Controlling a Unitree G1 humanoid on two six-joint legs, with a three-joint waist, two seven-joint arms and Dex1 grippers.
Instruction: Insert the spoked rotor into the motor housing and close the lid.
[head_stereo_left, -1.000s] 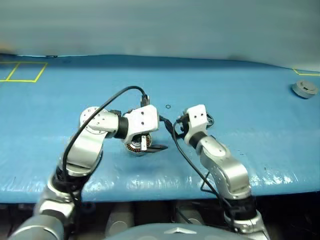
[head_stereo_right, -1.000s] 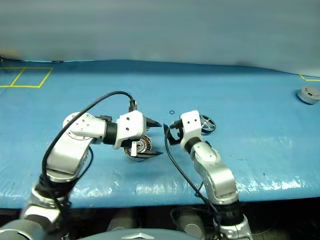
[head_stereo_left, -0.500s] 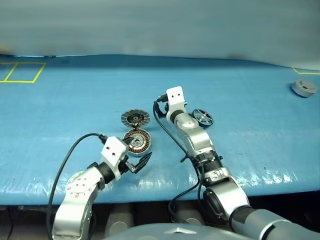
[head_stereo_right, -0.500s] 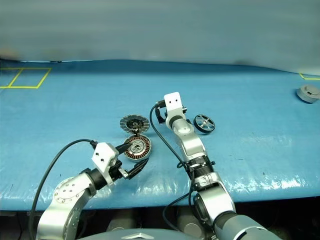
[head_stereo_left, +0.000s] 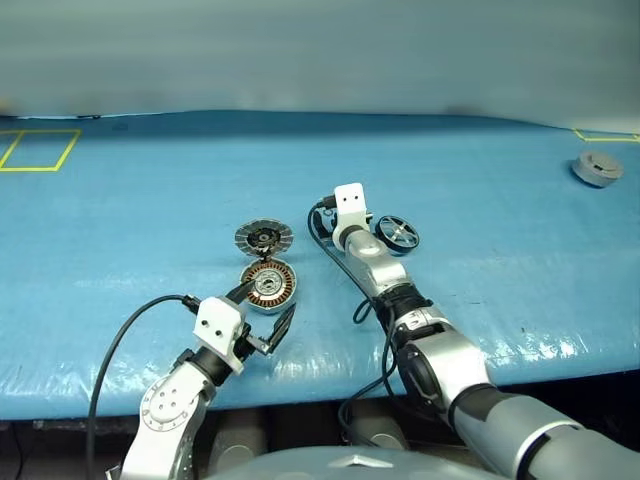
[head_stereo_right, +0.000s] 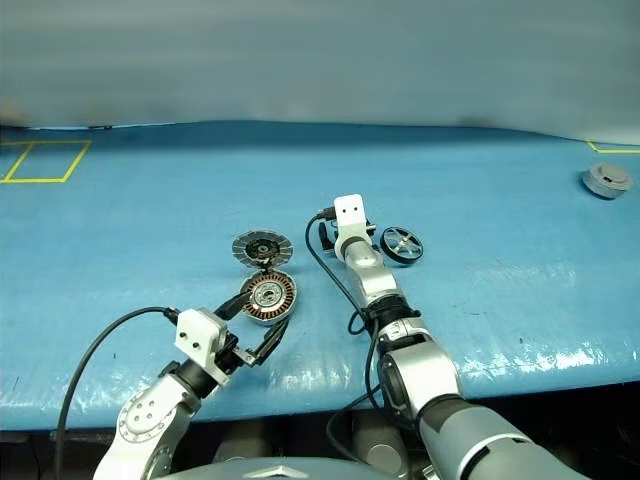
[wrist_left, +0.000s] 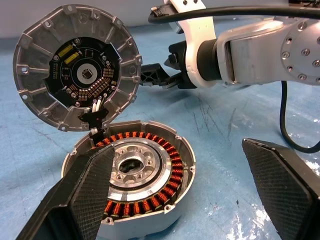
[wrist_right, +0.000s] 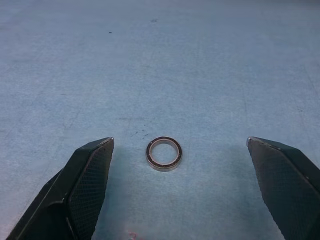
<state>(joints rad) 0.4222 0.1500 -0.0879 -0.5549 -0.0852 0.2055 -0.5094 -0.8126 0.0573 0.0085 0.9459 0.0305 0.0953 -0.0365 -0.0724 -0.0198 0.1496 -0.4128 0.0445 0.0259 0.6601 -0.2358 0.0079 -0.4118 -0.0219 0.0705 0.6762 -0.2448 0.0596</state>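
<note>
The motor housing (head_stereo_left: 268, 286) lies open on the blue table, copper windings ringing its silver centre (wrist_left: 135, 167). Its lid (head_stereo_left: 264, 238) lies flipped back just beyond it, inner face up, still joined to it by wires (wrist_left: 75, 75). The spoked rotor (head_stereo_right: 402, 244) rests flat to the right of them. My left gripper (head_stereo_left: 265, 308) is open and level at the housing's near side, with nothing between its fingers. My right gripper (wrist_right: 179, 142) is open farther out, left of the rotor, its fingers either side of a small metal ring (wrist_right: 164, 153) on the table.
Another grey puck (head_stereo_left: 597, 168) sits far off at the back right. Yellow tape squares (head_stereo_left: 35, 150) mark the far left of the table. The table's front edge (head_stereo_left: 320, 385) runs just behind my left wrist.
My left arm has drawn back and down from over the housing to its near side, uncovering housing and lid. My right arm has stretched forward past the rotor. Both grippers stayed open.
</note>
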